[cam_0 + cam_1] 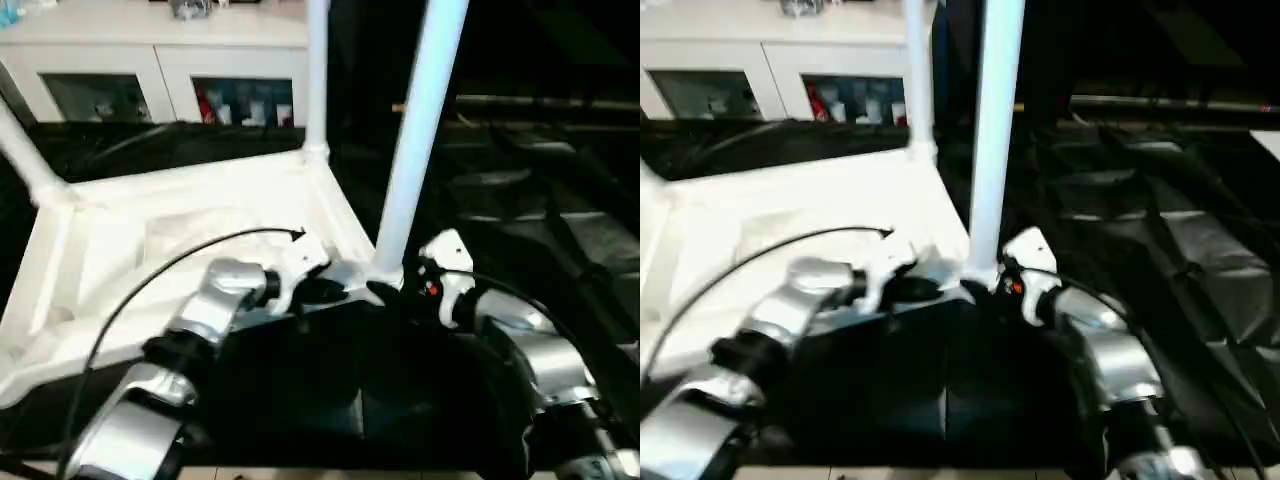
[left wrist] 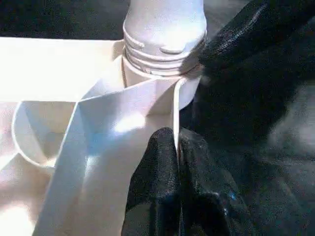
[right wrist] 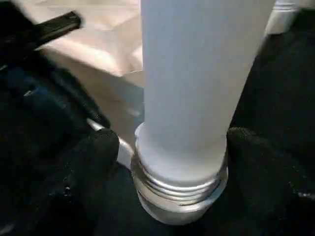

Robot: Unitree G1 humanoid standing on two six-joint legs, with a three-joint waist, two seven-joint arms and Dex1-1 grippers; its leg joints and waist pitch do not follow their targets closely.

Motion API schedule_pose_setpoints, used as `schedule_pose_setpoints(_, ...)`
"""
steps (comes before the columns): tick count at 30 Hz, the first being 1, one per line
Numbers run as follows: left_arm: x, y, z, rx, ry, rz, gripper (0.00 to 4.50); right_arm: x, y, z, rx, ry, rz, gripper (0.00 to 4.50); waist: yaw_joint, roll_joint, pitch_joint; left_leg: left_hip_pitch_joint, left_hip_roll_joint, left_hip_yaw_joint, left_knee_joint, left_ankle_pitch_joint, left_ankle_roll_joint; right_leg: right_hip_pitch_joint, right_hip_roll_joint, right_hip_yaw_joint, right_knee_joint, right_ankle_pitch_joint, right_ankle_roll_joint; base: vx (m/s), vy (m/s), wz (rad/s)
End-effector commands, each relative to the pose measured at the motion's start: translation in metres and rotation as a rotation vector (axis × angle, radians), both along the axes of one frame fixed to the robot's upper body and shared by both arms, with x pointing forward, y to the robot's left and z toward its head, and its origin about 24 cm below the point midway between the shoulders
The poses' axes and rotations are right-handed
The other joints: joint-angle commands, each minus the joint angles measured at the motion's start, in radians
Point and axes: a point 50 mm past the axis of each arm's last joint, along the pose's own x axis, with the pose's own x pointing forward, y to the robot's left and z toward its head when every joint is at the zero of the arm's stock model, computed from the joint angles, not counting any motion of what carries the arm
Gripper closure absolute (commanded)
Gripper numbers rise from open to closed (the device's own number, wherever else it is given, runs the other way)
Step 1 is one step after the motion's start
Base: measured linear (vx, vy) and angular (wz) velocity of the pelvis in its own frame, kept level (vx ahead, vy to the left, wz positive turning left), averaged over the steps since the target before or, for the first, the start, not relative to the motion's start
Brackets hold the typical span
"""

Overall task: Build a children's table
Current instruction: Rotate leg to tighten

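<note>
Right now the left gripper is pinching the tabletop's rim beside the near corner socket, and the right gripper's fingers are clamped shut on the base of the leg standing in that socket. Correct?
Partly. The left gripper does pinch the tabletop rim. But the right gripper is not clamped: in the right wrist view its fingers stand apart on either side of the leg, at its threaded base.

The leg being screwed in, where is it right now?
The leg stands upright in the tabletop's near right corner socket, between the left hand and the right hand.
</note>
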Motion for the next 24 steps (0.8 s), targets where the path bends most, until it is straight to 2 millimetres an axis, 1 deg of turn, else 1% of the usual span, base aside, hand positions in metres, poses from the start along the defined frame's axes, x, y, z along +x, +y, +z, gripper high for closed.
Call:
schedule_pose_setpoints(1, -0.014, -0.001, -0.004, -0.032, 0.083, -0.132, 4.5, -0.008, 0.008, -0.002, -0.006, 0.037, 0.124, 0.72, 0.005, -0.014, -0.053, 0.011, 0.039, -0.019, -0.064, -0.198, 0.08, 0.046, -0.05, 0.032, -0.071, -0.154, -0.238, 0.0, 0.0, 0.0)
schedule_pose_setpoints(2, -0.015, 0.002, -0.003, -0.027, 0.095, -0.147, 4.5, -0.009, 0.006, -0.003, -0.021, 0.043, 0.139, 0.72, 0.005, -0.012, -0.053, 0.014, 0.04, -0.018, -0.064, -0.201, 0.08, 0.044, -0.05, 0.032, -0.069, -0.154, -0.247, 0.0, 0.0, 0.0)
schedule_pose_setpoints(4, -0.017, 0.005, -0.003, -0.022, 0.103, -0.162, 4.5, -0.01, 0.004, -0.003, -0.036, 0.051, 0.153, 0.72, 0.004, -0.011, -0.053, 0.016, 0.041, -0.016, -0.064, -0.204, 0.077, 0.042, -0.048, 0.033, -0.071, -0.152, -0.254, 0.0, 0.0, 0.0)
schedule_pose_setpoints(5, -0.017, 0.007, -0.002, -0.024, 0.107, -0.169, 4.5, -0.01, 0.004, -0.003, -0.041, 0.056, 0.159, 0.72, 0.008, -0.011, -0.053, 0.018, 0.043, -0.016, -0.064, -0.2, 0.076, 0.041, -0.049, 0.033, -0.069, -0.14, -0.259, 0.0, 0.0, 0.0)
schedule_pose_setpoints(7, -0.017, 0.009, -0.002, -0.022, 0.106, -0.164, 4.5, -0.009, 0.004, -0.004, -0.047, 0.058, 0.162, 0.72, 0.012, -0.009, -0.052, 0.019, 0.043, -0.015, -0.065, -0.207, 0.069, 0.04, -0.049, 0.034, -0.068, -0.144, -0.258, 0.0, 0.0, 0.0)
schedule_pose_setpoints(8, -0.017, 0.011, -0.002, -0.021, 0.106, -0.162, 4.5, -0.009, 0.004, -0.003, -0.045, 0.059, 0.165, 0.72, 0.013, -0.012, -0.052, 0.018, 0.042, -0.015, -0.065, -0.209, 0.065, 0.042, -0.049, 0.034, -0.068, -0.148, -0.255, 0.0, 0.0, 0.0)
schedule_pose_setpoints(9, -0.017, 0.011, -0.002, -0.021, 0.106, -0.162, 4.5, -0.009, 0.004, -0.003, -0.045, 0.059, 0.165, 0.72, 0.013, -0.012, -0.052, 0.018, 0.041, -0.015, -0.064, -0.208, 0.064, 0.042, -0.05, 0.034, -0.067, -0.149, -0.253, 0.0, 0.0, 0.0)
schedule_pose_setpoints(10, -0.017, 0.012, -0.002, -0.019, 0.103, -0.154, 4.5, -0.008, 0.005, -0.003, -0.042, 0.06, 0.163, 0.72, 0.014, -0.014, -0.052, 0.019, 0.041, -0.014, -0.063, -0.209, 0.061, 0.042, -0.051, 0.035, -0.068, -0.152, -0.25, 0.0, 0.0, 0.0)
schedule_pose_setpoints(13, -0.018, 0.013, -0.002, -0.02, 0.106, -0.153, 4.5, -0.008, 0.006, -0.003, -0.031, 0.063, 0.164, 0.72, 0.014, -0.014, -0.053, 0.018, 0.041, -0.014, -0.062, -0.199, 0.063, 0.042, -0.05, 0.035, -0.067, -0.141, -0.251, 0.0, 0.0, 0.0)
schedule_pose_setpoints(15, -0.019, 0.014, -0.002, -0.021, 0.108, -0.154, 4.5, -0.007, 0.006, -0.003, -0.028, 0.065, 0.164, 1.05, 0.014, -0.013, -0.053, 0.018, 0.04, -0.014, -0.062, -0.195, 0.065, 0.043, -0.049, 0.035, -0.066, -0.139, -0.251, 0.0, 0.0, 0.0)
schedule_pose_setpoints(17, -0.019, 0.014, -0.002, -0.022, 0.111, -0.155, 4.5, -0.008, 0.007, -0.003, -0.026, 0.069, 0.172, 1.05, 0.014, -0.013, -0.053, 0.018, 0.04, -0.014, -0.061, -0.19, 0.065, 0.044, -0.05, 0.035, -0.065, -0.135, -0.25, 0.0, 0.0, 0.0)
schedule_pose_setpoints(19, -0.019, 0.014, -0.002, -0.023, 0.112, -0.153, 4.5, -0.008, 0.007, -0.003, -0.025, 0.071, 0.175, 1.39, 0.014, -0.014, -0.054, 0.017, 0.04, -0.015, -0.06, -0.183, 0.068, 0.045, -0.05, 0.034, -0.063, -0.123, -0.252, 0.0, 0.0, 0.0)
schedule_pose_setpoints(21, -0.02, 0.014, -0.002, -0.024, 0.112, -0.153, 4.5, -0.009, 0.007, -0.003, -0.022, 0.072, 0.174, 1.47, 0.015, -0.014, -0.055, 0.017, 0.039, -0.014, -0.059, -0.177, 0.073, 0.045, -0.049, 0.034, -0.063, -0.113, -0.254, 0.0, 0.0, 0.0)
schedule_pose_setpoints(23, -0.02, 0.014, -0.002, -0.025, 0.114, -0.154, 4.5, -0.009, 0.007, -0.004, -0.018, 0.074, 0.173, 1.65, 0.015, -0.013, -0.054, 0.017, 0.039, -0.014, -0.059, -0.177, 0.073, 0.045, -0.049, 0.034, -0.063, -0.117, -0.255, 0.0, 0.0, 0.0)
schedule_pose_setpoints(24, -0.02, 0.013, -0.002, -0.025, 0.116, -0.154, 4.5, -0.009, 0.007, -0.004, -0.016, 0.076, 0.172, 1.65, 0.015, -0.013, -0.055, 0.018, 0.039, -0.014, -0.058, -0.178, 0.072, 0.044, -0.049, 0.034, -0.063, -0.118, -0.256, 0.0, 0.0, 0.0)
